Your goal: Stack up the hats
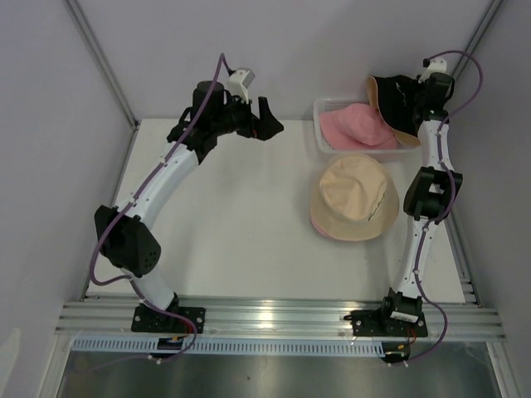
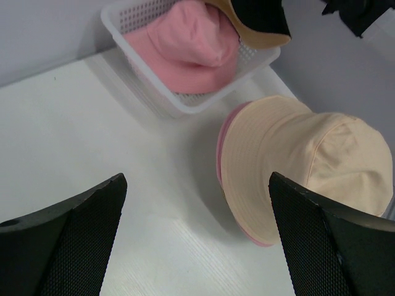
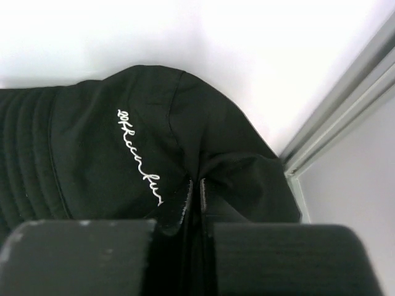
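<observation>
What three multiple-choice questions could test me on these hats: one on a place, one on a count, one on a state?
1. Where does the beige hat lie?
A) on a shelf
B) on the floor
C) on a pink hat on the table

2. How many hats show in the top view?
A) four
B) two
C) six

3. What is the right claw doing?
A) standing wide open, empty
B) shut on the black hat
C) resting on the table

Answers:
1 C: a pink brim peeks out beneath the beige one.
2 A: black, beige, the pink hat beneath it, and a second pink hat in the basket.
3 B: its fingers pinch a fold of black fabric.
</observation>
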{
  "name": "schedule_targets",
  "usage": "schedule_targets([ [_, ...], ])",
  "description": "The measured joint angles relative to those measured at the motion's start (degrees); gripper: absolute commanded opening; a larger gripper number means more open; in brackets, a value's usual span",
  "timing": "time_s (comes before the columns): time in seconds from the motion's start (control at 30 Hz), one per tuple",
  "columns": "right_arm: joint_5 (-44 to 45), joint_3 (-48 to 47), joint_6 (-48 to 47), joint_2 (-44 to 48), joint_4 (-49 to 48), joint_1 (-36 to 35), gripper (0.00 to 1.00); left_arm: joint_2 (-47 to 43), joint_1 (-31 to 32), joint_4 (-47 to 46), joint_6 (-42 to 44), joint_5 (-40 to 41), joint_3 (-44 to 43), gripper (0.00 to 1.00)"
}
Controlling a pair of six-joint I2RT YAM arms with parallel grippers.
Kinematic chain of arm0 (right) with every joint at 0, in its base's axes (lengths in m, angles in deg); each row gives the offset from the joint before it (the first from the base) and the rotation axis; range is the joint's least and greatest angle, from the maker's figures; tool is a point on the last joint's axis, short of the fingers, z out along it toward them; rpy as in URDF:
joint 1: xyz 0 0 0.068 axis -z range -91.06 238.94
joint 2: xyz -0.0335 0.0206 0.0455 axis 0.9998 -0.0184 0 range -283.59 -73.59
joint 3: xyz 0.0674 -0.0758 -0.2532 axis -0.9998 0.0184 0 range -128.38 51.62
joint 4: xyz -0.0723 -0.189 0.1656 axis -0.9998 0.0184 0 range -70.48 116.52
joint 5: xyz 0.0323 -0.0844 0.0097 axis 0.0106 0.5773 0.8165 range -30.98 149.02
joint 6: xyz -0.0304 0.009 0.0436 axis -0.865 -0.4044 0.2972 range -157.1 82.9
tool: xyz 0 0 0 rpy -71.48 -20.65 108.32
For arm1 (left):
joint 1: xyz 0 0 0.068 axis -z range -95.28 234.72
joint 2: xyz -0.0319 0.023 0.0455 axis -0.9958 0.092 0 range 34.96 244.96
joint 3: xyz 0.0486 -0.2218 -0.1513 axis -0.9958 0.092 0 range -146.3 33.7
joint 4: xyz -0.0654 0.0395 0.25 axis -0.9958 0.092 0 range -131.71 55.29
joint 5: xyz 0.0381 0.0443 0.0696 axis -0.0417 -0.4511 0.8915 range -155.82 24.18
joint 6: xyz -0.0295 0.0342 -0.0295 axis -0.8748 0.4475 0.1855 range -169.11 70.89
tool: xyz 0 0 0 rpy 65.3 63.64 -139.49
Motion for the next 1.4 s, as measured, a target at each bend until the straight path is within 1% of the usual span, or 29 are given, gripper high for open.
schedule_targets([
  [0.1, -0.26, 0.11, 0.92, 0.2, -0.37, -0.74, 0.0, 1.16, 0.0, 0.13, 0.48, 0.04, -4.24, 0.99],
  [0.2, -1.51, 0.98, 1.88, 1.53, -0.33, -1.31, 0.0, 1.16, 0.0, -0.04, 0.55, 0.22, -6.27, 0.99],
  [0.37, -3.08, 4.66, 1.77, 9.33, 2.08, -3.69, 0.0, 1.33, -0.04, 1.66, 0.42, 1.14, -8.87, 0.99],
  [0.47, -4.04, 7.19, 1.51, 17.53, 2.75, -7.06, 0.0, 1.31, -0.04, 2.47, -0.37, 1.07, -11.04, 0.99],
  [0.57, -5.75, 9.94, 1.42, 26.97, 2.93, -10.56, 0.0, 0.35, -0.04, 1.79, -3.13, 1.03, -10.86, 1.0],
  [0.63, -8.04, 13.44, 1.42, 34.77, 2.12, -12.81, 0.0, -0.39, -0.04, 1.77, -5.62, 1.09, -10.56, 0.99],
  [0.7, -9.62, 19.1, 1.18, 43.08, 0.46, -14.51, 0.0, -1.14, -0.04, 1.79, -8.48, 0.83, -10.23, 1.0],
  [0.77, -10.73, 24.0, 0.66, 49.88, -0.13, -15.96, 0.0, -2.1, -0.04, 1.18, -10.88, 0.33, -8.83, 0.99],
  [0.93, -11.72, 38.71, -1.36, 64.02, -1.2, -20.61, 0.0, -6.54, -0.04, -0.13, -15.5, -0.92, -0.72, 1.0],
  [1.1, -11.74, 54.38, -1.46, 74.97, 1.7, -21.24, 0.0, -14.27, -0.04, -0.48, -16.17, 0.26, 7.37, 1.0],
  [1.2, -11.69, 61.61, -1.7, 80.59, 3.21, -21.27, 0.0, -20.22, -0.04, -1.68, -16.11, 0.9, 11.28, 1.0],
  [1.3, -11.5, 66.23, -2.93, 85.29, 5.51, -21.81, 0.0, -25.77, -0.07, -3.1, -16.04, 1.11, 14.16, 0.99],
  [1.4, -11.52, 67.84, -3.82, 88.21, 8.24, -22.56, 0.0, -28.74, -0.07, -4.0, -15.82, 1.16, 15.67, 0.99],
])
